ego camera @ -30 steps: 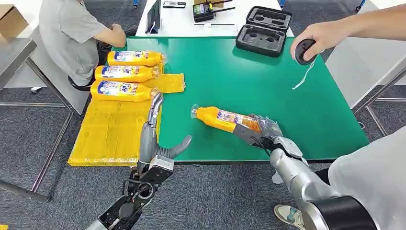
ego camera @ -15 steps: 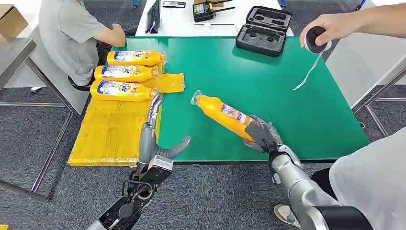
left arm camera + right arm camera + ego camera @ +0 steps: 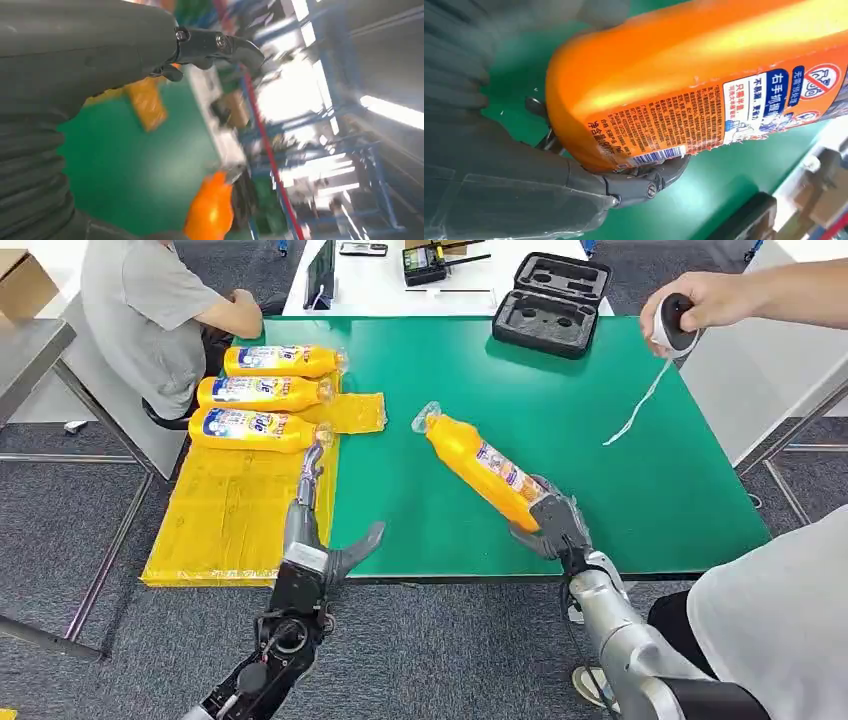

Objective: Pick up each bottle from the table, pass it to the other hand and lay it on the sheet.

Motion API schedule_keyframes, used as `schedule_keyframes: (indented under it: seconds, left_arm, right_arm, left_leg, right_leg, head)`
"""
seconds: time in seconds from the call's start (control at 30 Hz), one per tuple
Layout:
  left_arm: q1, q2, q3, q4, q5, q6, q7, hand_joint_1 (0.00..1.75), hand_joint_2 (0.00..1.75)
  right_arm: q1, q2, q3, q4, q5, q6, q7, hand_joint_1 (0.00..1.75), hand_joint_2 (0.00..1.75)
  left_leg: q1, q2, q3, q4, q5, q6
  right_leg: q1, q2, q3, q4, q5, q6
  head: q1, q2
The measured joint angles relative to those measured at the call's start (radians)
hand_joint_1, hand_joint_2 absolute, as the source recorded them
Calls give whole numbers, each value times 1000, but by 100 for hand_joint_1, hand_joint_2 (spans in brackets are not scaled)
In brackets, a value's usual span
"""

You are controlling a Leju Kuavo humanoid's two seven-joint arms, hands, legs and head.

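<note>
Above the table: right hand grips a bottle by its base.
Cap angled up and away across the table, left hand wide and empty, presumably for handover.

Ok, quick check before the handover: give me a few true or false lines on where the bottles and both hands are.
1. The right hand grips an orange bottle by its base. True.
2. The left hand holds a bottle. False: it is open and holds nothing.
3. Three bottles lie on the yellow sheet. True.
4. The held bottle's cap points toward the robot. False: it points away, up and across the green table.
</note>
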Motion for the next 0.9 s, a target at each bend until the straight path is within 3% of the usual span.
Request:
schedule_keyframes:
  seconds: [0.23, 0.77, 0.9]
  left_arm:
    - [-12, -60, 88, 159, 148, -301, 0, 0, 175]
    - [-80, -128, 160, 354, 156, -400, 0, 0, 175]
    - [-91, -139, 184, 374, 221, -513, 0, 0, 175]
  right_arm:
    - [35, 14, 41, -83, -125, 3, -3, 175, 175]
    - [78, 2, 222, -163, -257, -27, -3, 175, 175]
    - [92, 1, 281, -194, -294, -13, -3, 175, 175]
  left_leg:
    - [0, 0, 0, 0, 0, 0]
    - [0, 0, 0, 0, 0, 0]
    - [0, 0, 0, 0, 0, 0]
  right_leg:
    - [0, 0, 0, 0, 0, 0]
    - [0, 0, -1, 0, 0, 0]
    - [0, 0, -1, 0, 0, 0]
  head:
    - [0, 0]
    - [0, 0]
    - [0, 0]
